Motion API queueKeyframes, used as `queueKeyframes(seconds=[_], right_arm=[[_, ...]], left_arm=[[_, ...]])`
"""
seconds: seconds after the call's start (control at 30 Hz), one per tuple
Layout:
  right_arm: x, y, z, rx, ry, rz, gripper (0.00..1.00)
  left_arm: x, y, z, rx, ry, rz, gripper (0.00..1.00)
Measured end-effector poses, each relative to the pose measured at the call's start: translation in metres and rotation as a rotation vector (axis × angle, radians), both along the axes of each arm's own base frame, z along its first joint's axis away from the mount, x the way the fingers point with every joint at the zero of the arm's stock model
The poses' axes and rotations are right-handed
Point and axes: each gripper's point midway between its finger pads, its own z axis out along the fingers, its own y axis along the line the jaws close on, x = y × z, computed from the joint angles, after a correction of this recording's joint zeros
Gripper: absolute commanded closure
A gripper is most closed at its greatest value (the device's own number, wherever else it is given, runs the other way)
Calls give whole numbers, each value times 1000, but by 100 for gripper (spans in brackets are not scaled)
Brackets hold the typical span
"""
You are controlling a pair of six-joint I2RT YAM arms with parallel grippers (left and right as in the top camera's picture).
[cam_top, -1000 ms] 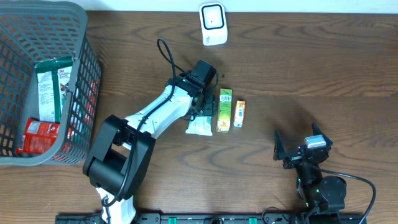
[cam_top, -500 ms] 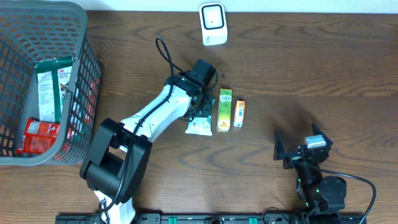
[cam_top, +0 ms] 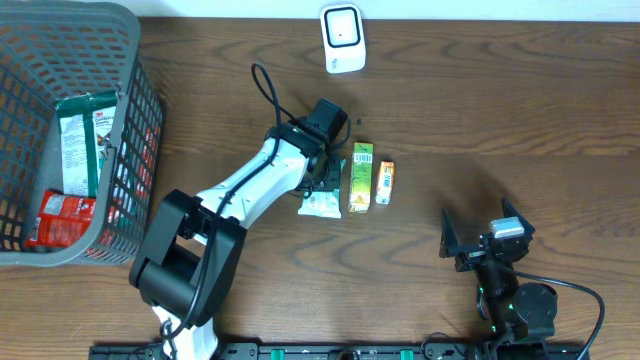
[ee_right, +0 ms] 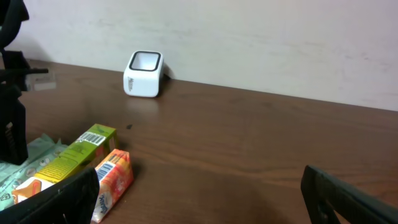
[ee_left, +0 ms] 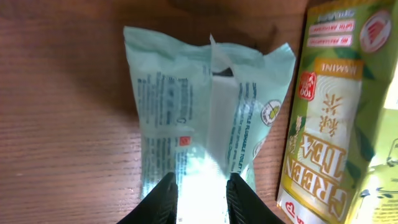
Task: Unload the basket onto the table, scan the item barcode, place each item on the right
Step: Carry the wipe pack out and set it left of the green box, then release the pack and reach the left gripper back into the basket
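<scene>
A pale green and white packet (cam_top: pixel 320 203) (ee_left: pixel 205 106) lies flat on the wooden table. My left gripper (cam_top: pixel 326 182) (ee_left: pixel 202 190) is down over it, its jaws shut on the packet, with the wrapper pinched between the two black fingers. Right of the packet lie a green tea carton (cam_top: pixel 360 177) (ee_left: pixel 329 124) and a small orange carton (cam_top: pixel 384 183) (ee_right: pixel 109 180), barcodes facing up. The white scanner (cam_top: pixel 343 38) (ee_right: pixel 144 73) stands at the table's far edge. My right gripper (cam_top: pixel 478 242) (ee_right: pixel 202 190) rests open near the front right, holding nothing.
A grey mesh basket (cam_top: pixel 140 110) stands at the left with a green packet (cam_top: pixel 85 140) and a red packet (cam_top: pixel 65 215) inside. The left arm's cable loops above the arm towards the scanner.
The left arm's lower links have shifted slightly to the left. The packet, both cartons and the right arm stay where they were.
</scene>
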Motion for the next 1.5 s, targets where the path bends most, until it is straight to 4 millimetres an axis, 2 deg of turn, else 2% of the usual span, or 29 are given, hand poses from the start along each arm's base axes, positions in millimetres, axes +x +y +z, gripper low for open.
queueKeyframes(seconds=[0.13,0.37,0.47,0.57,0.67,0.73,0.83,0.9,1.0,1.1,1.17,1.2,1.27,1.37,1.5], right_arm=[[0,0,0,0,0,0,1],[0,0,0,0,0,0,1],[0,0,0,0,0,0,1],[0,0,0,0,0,0,1],[0,0,0,0,0,0,1],[0,0,0,0,0,0,1],[0,0,0,0,0,0,1],[0,0,0,0,0,0,1],[0,0,0,0,0,0,1],[0,0,0,0,0,0,1],[0,0,0,0,0,0,1],[0,0,0,0,0,0,1],[0,0,0,0,0,0,1],[0,0,0,0,0,0,1],[0,0,0,0,0,0,1]], left_arm=[[-7,-5,-6,6,9,-20,71],[-8,-12,-6,-1,-2,-37,55],[-6,-8,-5,12,-6,-34,49],[2,-1,4,42,-26,-18,43],[15,7,31,55,-83,5,41],[27,13,62,45,-150,29,40],[43,30,121,21,-267,87,40],[53,51,163,5,-354,148,39],[63,99,220,-8,-479,271,39],[64,157,259,0,-571,416,39],[57,208,277,23,-611,546,36],[55,223,280,32,-619,587,35],[45,267,287,68,-630,703,30],[26,327,284,124,-609,872,30],[0,384,269,167,-539,1071,27]])
